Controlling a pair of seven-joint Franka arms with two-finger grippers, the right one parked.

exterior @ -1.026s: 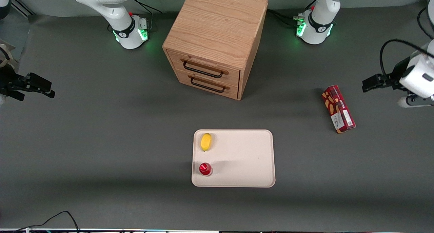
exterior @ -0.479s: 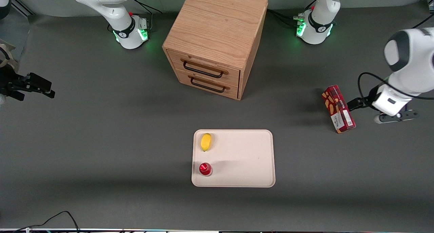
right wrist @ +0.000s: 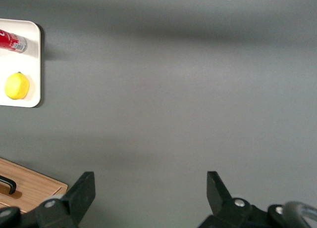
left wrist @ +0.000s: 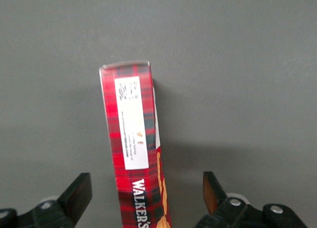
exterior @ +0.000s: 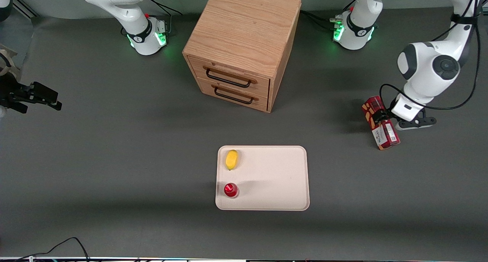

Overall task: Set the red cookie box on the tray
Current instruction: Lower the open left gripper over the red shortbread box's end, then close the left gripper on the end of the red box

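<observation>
Left wrist view shows the claw [left wrist: 143, 198] spread wide — fingers [left wrist: 79, 193] on either side of the red cookie box [left wrist: 132, 144], neither touching it. It lies flat on the bench [exterior: 114, 140], well apart from the tray [exterior: 274, 178], its long axis running toward the front camera.

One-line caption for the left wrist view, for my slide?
Open gripper straddles the red cookie box lying on the grey table, fingers apart from it.

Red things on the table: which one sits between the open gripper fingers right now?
The long dark-red cookie box, off the cream tray; the gripper straddles it. The small round red object stands on that tray.
</observation>
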